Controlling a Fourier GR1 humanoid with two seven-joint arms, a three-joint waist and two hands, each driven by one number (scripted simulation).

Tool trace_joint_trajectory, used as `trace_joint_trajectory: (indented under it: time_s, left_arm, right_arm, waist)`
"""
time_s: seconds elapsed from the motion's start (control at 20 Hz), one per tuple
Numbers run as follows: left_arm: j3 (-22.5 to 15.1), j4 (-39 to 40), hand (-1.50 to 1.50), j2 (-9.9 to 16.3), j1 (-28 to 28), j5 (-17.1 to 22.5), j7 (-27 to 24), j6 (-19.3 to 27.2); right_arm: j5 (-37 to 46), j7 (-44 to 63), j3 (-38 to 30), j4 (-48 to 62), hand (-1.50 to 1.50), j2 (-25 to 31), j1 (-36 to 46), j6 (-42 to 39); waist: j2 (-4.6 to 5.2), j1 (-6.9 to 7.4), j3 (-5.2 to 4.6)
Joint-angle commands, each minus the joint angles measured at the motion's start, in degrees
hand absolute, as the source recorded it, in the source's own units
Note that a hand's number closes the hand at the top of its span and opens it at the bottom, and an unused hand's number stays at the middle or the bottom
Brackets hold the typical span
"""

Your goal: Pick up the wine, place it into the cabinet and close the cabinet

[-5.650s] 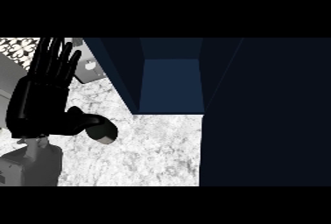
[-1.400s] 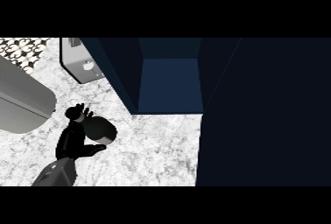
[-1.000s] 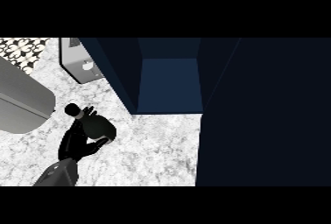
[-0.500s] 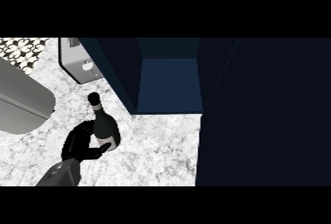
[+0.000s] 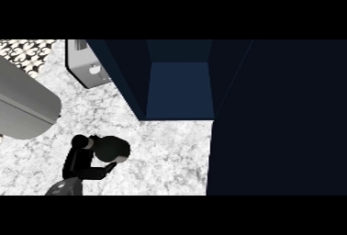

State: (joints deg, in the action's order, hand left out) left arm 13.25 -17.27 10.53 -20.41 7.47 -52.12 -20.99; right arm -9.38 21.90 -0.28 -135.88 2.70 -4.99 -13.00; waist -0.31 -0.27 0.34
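Fingers (image 5: 102, 172) curled round wine (image 5: 112, 148), left hand (image 5: 81, 160)

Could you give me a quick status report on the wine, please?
Left robot hand curled round wine bottle, over the counter. Right hand not visible. Cabinet open, path unobstructed.

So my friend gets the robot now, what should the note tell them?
Left hand: fingers curled round the wine, on or just above the marble counter.
Right hand: not in view.
Cabinet: open, nothing visible inside, just beyond and to the right of the bottle.
Done: the wine is grasped.
Left: put it into the cabinet, let go, close the door.
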Motion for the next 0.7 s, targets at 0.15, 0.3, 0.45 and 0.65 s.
trace_joint_trajectory:
  time_s: [0.15, 0.3, 0.45, 0.65]
  left_arm:
    - [-3.2, -8.0, 1.50, -3.0, 13.1, -0.3, -6.2, -4.6]
    - [-4.1, -11.6, 1.50, -4.0, 14.5, 0.3, -6.8, -5.9]
    - [-5.5, -19.6, 1.50, -4.2, 16.6, 2.4, -1.9, -8.4]
    - [-8.0, -34.5, 1.50, -7.2, 21.0, 4.8, 5.3, -4.8]
  right_arm:
    - [2.4, -1.5, 1.8, -0.8, -1.50, -1.5, -2.0, 0.3]
    - [-1.1, 0.6, -1.2, 1.2, -1.50, 0.6, 1.3, -0.2]
    - [3.3, 2.4, 3.0, -0.2, -1.50, -2.1, 2.9, 3.1]
    - [-1.1, 1.5, -0.8, -1.2, -1.50, -0.3, -0.6, 0.8]
  waist:
    - [0.05, 0.88, -0.29]
    - [0.20, 0.79, -0.33]
    - [0.07, 1.11, -0.31]
    - [-0.07, 0.99, -0.19]
